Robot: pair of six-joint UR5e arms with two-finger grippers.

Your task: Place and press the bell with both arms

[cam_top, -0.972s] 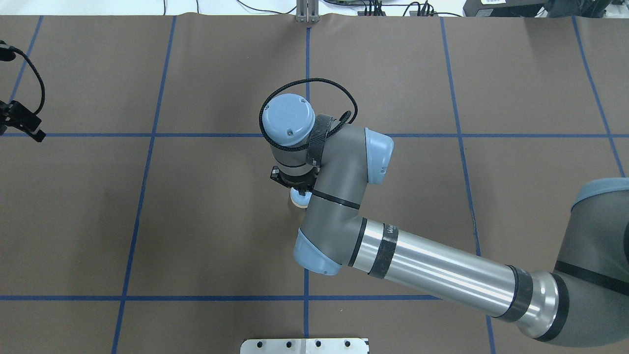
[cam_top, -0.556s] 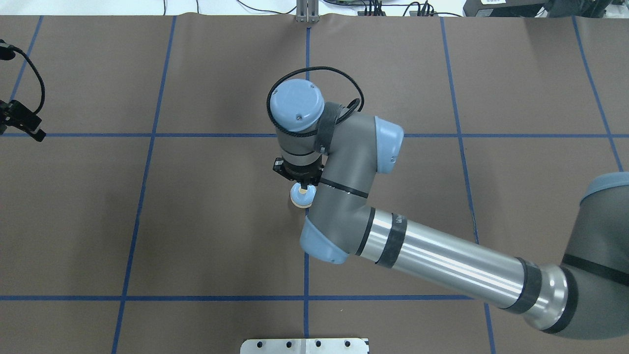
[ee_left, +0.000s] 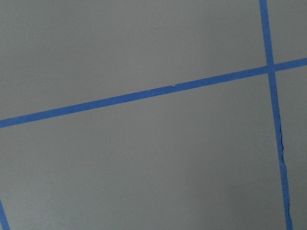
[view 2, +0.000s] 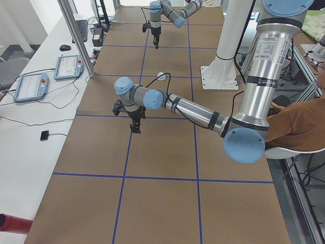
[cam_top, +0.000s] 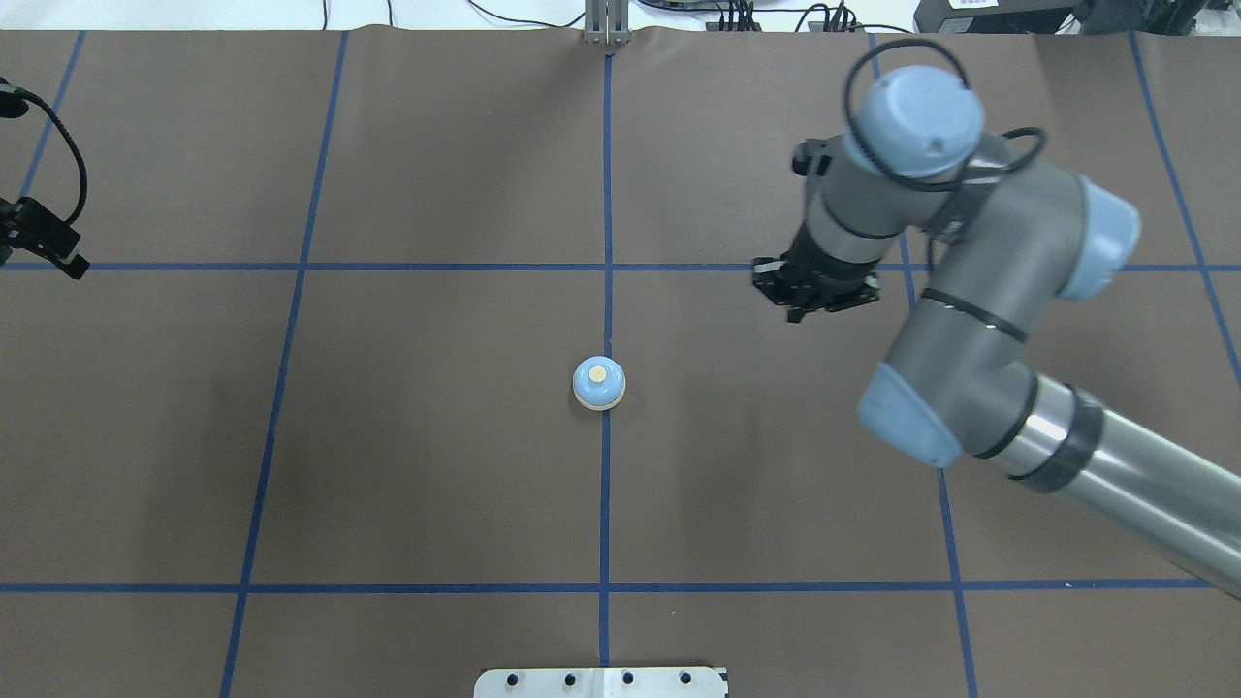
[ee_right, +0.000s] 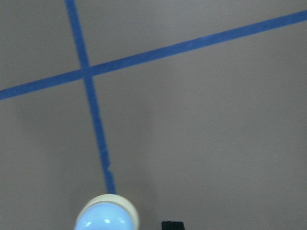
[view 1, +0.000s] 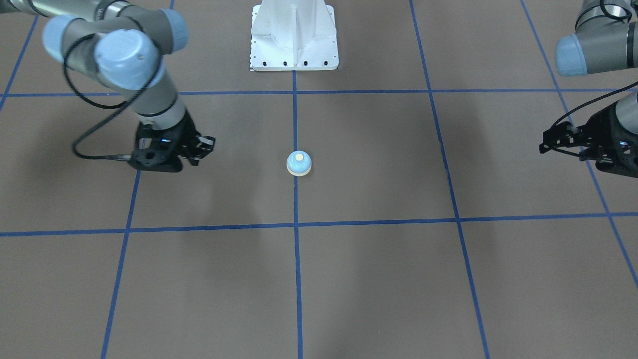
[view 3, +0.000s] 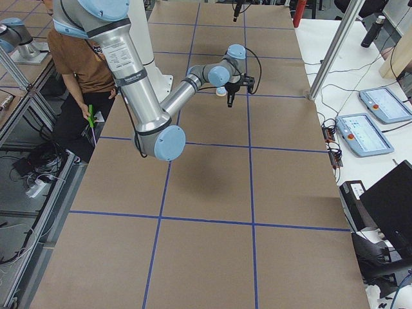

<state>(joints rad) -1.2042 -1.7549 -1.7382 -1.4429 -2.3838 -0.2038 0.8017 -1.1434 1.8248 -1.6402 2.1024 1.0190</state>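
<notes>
The small light-blue bell [cam_top: 598, 384] with its pale yellow button stands alone on the centre tape line of the brown table [cam_top: 436, 465]. It also shows in the front view [view 1: 299, 163] and at the bottom edge of the right wrist view [ee_right: 106, 216]. My right gripper [cam_top: 811, 302] hangs above the table well to the right of the bell, apart from it. Its fingers look shut and empty, with their tips [ee_right: 172, 225] showing together. In the front view it [view 1: 202, 144] is on the left. My left gripper [view 1: 546, 143] is far off at the table's left edge [cam_top: 58, 254]; it is open and empty.
The white bolted pedestal base [view 1: 294, 40] stands at the robot's side of the table. Blue tape lines [cam_top: 606, 485] divide the brown surface into squares. Tablets [view 2: 33, 84] and cables lie on a white side bench. A seated person [view 2: 299, 122] is beside the base.
My right arm has lifted off the bell and swung away to the right and back. The bell now stands uncovered in the same place. My left arm has not moved.
</notes>
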